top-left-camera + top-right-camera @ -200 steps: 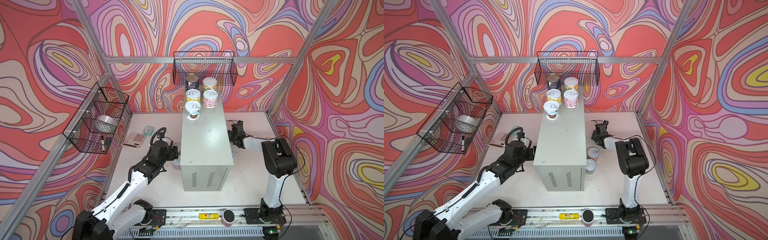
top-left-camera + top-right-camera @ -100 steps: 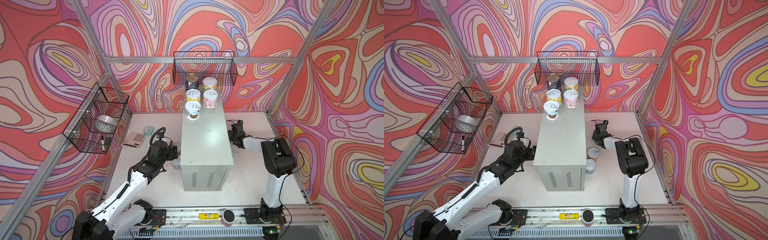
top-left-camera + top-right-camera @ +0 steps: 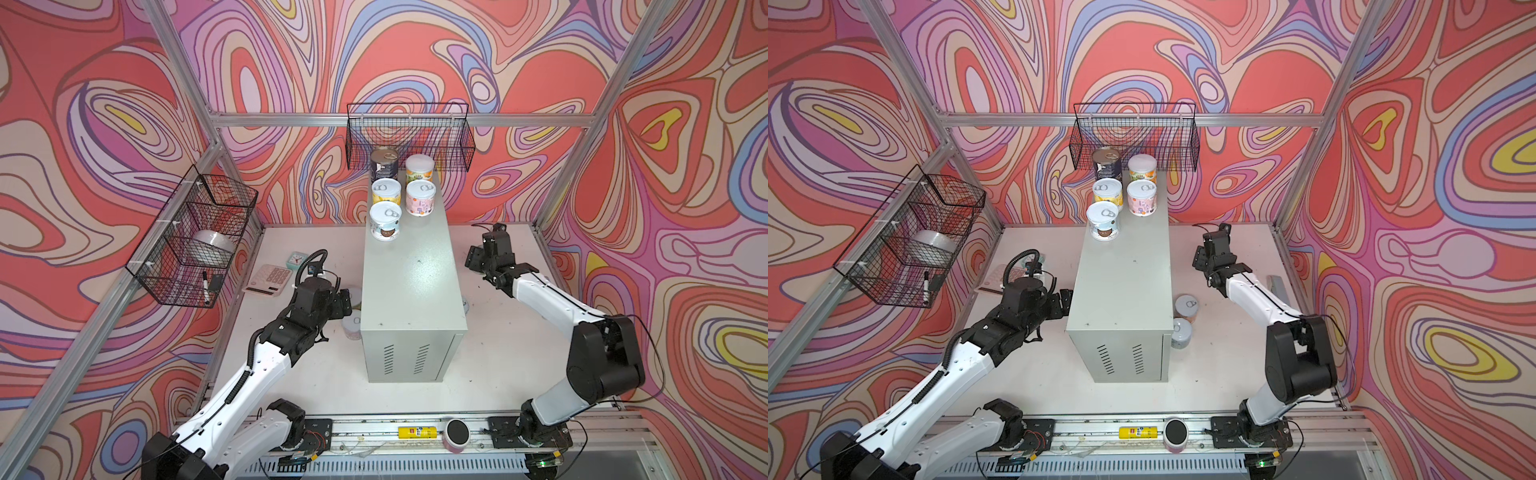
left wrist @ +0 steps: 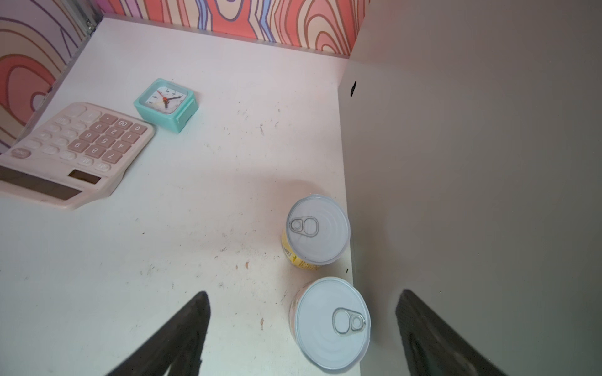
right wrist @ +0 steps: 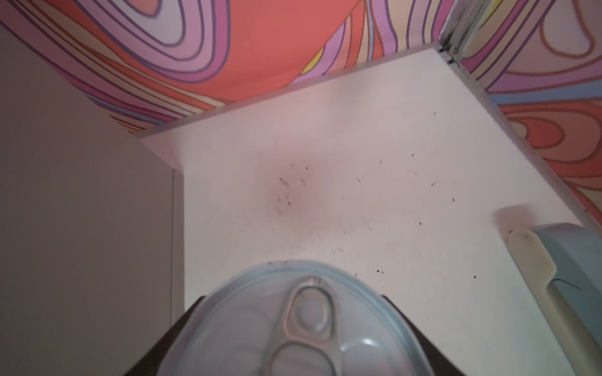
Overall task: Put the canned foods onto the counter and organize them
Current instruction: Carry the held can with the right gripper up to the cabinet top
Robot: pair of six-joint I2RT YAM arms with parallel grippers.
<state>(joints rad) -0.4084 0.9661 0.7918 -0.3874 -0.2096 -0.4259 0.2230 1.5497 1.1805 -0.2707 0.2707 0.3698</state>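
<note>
The counter (image 3: 411,270) (image 3: 1125,270) is a tall grey cabinet. Several canned foods stand at its far end, among them a dark-blue tin (image 3: 384,164) and a pink one (image 3: 421,198). My left gripper (image 4: 303,293) (image 3: 347,299) is open beside the counter's left wall. A white-lidded can (image 4: 332,322) stands on the table below its fingers, and a yellow can (image 4: 317,229) stands just beyond. My right gripper (image 5: 293,298) (image 3: 1202,257) is shut on a can (image 5: 303,325) right of the counter. Two more cans (image 3: 1186,306) (image 3: 1181,332) stand by the counter's right wall.
A calculator (image 4: 71,153) and a teal clock (image 4: 166,104) lie at the table's far left. Wire baskets (image 3: 409,139) (image 3: 195,237) hang on the walls. A yellow tube (image 3: 417,432) and a pink cylinder (image 3: 456,434) lie on the front rail. A pale blue object (image 5: 560,286) lies near the right wall.
My right gripper has closed onto the can beside the counter. The left gripper has stayed in place and is still open.
</note>
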